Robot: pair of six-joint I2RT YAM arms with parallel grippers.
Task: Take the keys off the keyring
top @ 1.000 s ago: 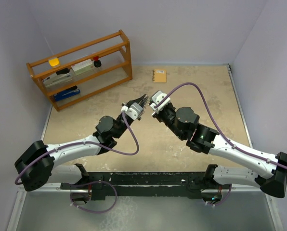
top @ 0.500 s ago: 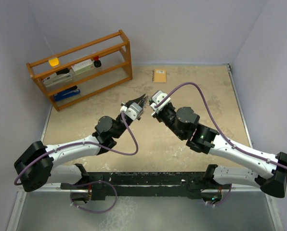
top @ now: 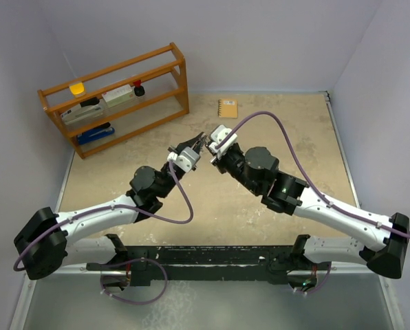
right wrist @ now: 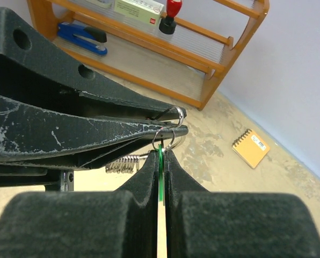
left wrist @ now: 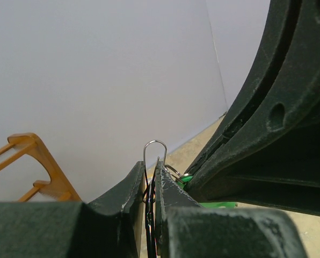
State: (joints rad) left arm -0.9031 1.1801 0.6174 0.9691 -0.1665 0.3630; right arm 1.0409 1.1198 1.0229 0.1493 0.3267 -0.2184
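The two arms meet over the middle of the bench [top: 287, 130], the left arm [top: 102, 214] reaching in from the left and the right arm [top: 336, 210] from the right. Their tips are almost touching, raised off the surface.

The left jaws are pressed together on the keyring [left wrist: 155, 150]. In the left wrist view a narrow loop of its silver wire sticks out just past their tips. In the right wrist view the keyring [right wrist: 176, 114] shows as a small silver circle right at the end of the left jaws, with a second wire loop just below it.

The right jaws are clamped tight on the green key [right wrist: 160, 172], which sits edge-on as a thin green strip in the slit between them. From the left wrist, the green key [left wrist: 186, 178] peeks out just beside the left jaws' tips, against the dark body of the right jaws.

A short coil of silver wire [right wrist: 121, 161] hangs under the left jaws.

Farther back on the bench lies a tan notebook [top: 227, 108], well apart from the arms. A wooden shelf [top: 115, 96] stands at the far left, holding a blue stapler [right wrist: 82, 35] and a red-topped stamp [right wrist: 172, 11].
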